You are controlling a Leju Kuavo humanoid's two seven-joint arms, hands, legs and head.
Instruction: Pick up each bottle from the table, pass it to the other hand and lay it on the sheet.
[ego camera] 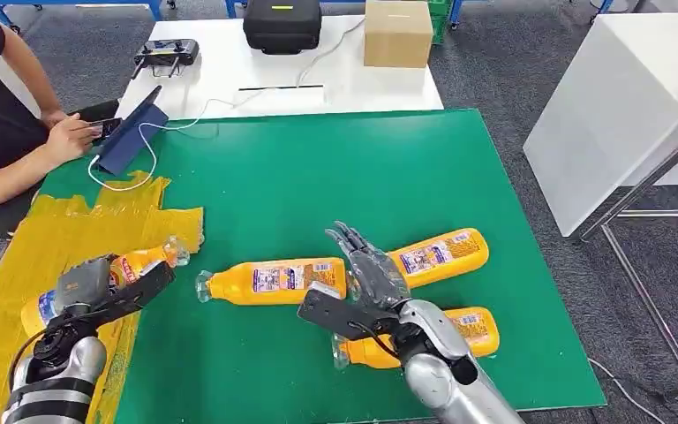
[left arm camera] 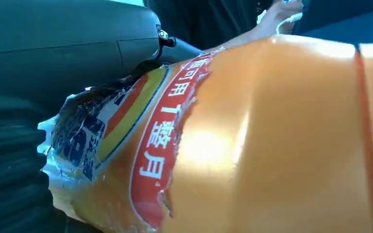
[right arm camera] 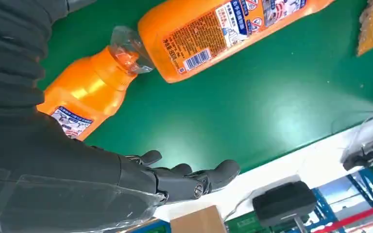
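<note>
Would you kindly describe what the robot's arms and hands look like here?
Both arms are silver metal cylinders with ribbed joints. The left hand has a grey cover and dark fingers, with a black cable looping at the wrist. The right hand has grey segmented fingers and a black block behind.

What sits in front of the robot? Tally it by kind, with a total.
Orange bottles: 4, one in the left hand over the yellow sheet, three on the green mat
Yellow sheets: 1
Green mats: 1
Total: 6
</note>
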